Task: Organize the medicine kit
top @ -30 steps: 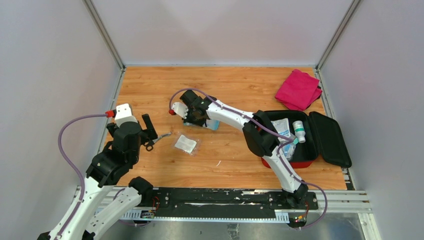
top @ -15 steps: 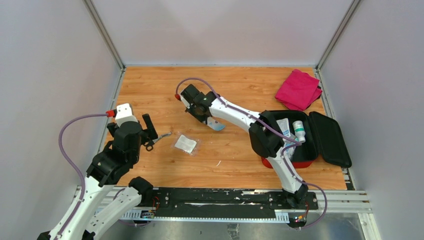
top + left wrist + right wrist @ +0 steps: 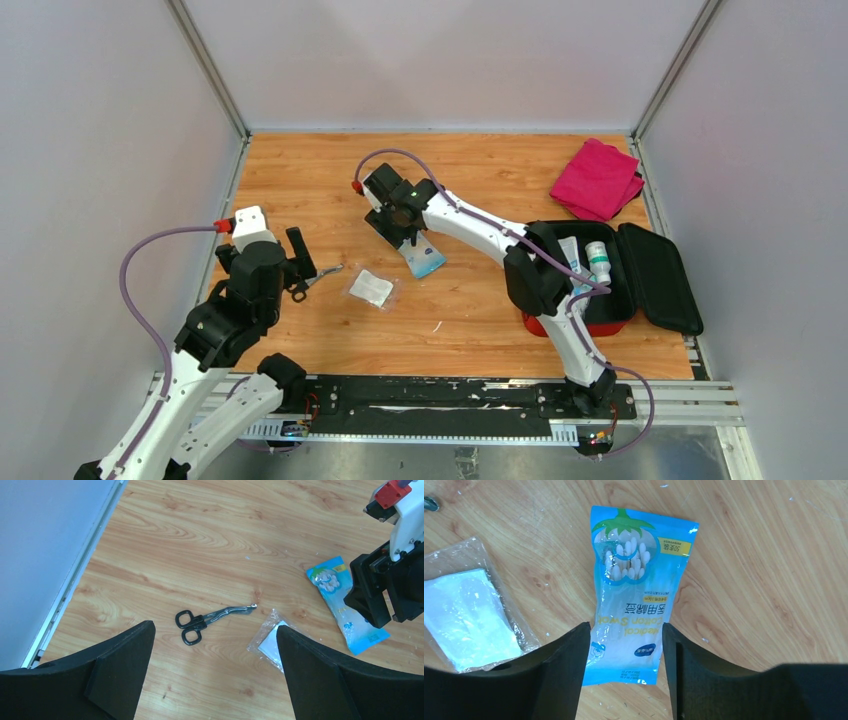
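Observation:
The medicine kit (image 3: pixel 604 326), a red zip case with black lining, lies open at the right with white-and-blue packets and a small bottle (image 3: pixel 598 262) inside. A blue cotton swab bag (image 3: pixel 425 257) (image 3: pixel 639 590) lies flat on the table. My right gripper (image 3: pixel 402 222) (image 3: pixel 625 627) hovers over the bag's lower end, open, its fingers on either side and apart from it. Black-handled scissors (image 3: pixel 318 279) (image 3: pixel 210 619) and a clear gauze packet (image 3: pixel 371 288) (image 3: pixel 272 642) (image 3: pixel 469 620) lie left of the bag. My left gripper (image 3: pixel 298 262) (image 3: pixel 215 645) stands wide open and empty just near of the scissors.
A magenta folded cloth (image 3: pixel 598 178) lies at the back right corner. The kit's lid (image 3: pixel 660 280) is folded out to the right. Grey walls close in the wooden table on three sides; a metal rail runs along the left edge (image 3: pixel 75 575).
My right gripper held the cotton swab bag shut a second ago; it has opened and the bag now lies flat on the table under it. The left arm has not moved.

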`<act>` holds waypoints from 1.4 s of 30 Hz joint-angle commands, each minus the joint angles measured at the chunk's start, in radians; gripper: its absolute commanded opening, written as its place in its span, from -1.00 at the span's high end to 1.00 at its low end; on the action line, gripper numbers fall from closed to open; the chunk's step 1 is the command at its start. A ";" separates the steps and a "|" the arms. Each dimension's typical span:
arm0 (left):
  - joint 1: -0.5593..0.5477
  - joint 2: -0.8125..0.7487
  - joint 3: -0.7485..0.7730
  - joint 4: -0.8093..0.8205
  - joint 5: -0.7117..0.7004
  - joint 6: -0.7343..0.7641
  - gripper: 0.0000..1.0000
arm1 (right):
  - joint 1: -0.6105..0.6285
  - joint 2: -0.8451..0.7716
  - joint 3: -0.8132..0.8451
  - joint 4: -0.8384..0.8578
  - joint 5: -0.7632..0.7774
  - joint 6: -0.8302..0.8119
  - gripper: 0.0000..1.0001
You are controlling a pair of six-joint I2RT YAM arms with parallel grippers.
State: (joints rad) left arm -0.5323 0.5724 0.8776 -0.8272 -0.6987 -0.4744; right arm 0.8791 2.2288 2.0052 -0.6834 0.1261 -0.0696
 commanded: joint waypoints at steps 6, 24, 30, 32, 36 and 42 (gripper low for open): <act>0.005 -0.008 0.006 -0.006 -0.006 -0.003 -0.96 | -0.026 0.034 0.023 -0.040 -0.086 -0.002 -0.33; 0.005 0.001 0.003 -0.004 -0.003 -0.003 -0.96 | -0.041 0.185 0.090 -0.069 -0.070 -0.013 -0.17; 0.005 0.013 0.003 0.005 0.004 0.000 -0.96 | -0.041 0.155 0.065 -0.070 -0.029 0.011 0.50; 0.004 0.018 0.003 0.009 0.012 0.001 -0.96 | -0.040 0.132 0.056 -0.070 -0.021 0.022 0.67; 0.004 0.027 0.001 0.023 0.028 0.002 -0.96 | -0.040 0.056 0.032 -0.070 -0.016 0.054 0.87; 0.005 0.075 -0.013 0.086 0.095 0.003 -0.96 | -0.046 -0.158 -0.105 -0.069 0.025 0.118 1.00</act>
State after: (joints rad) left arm -0.5323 0.6125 0.8768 -0.8051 -0.6514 -0.4744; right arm 0.8459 2.2440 1.9766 -0.7296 0.1017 -0.0113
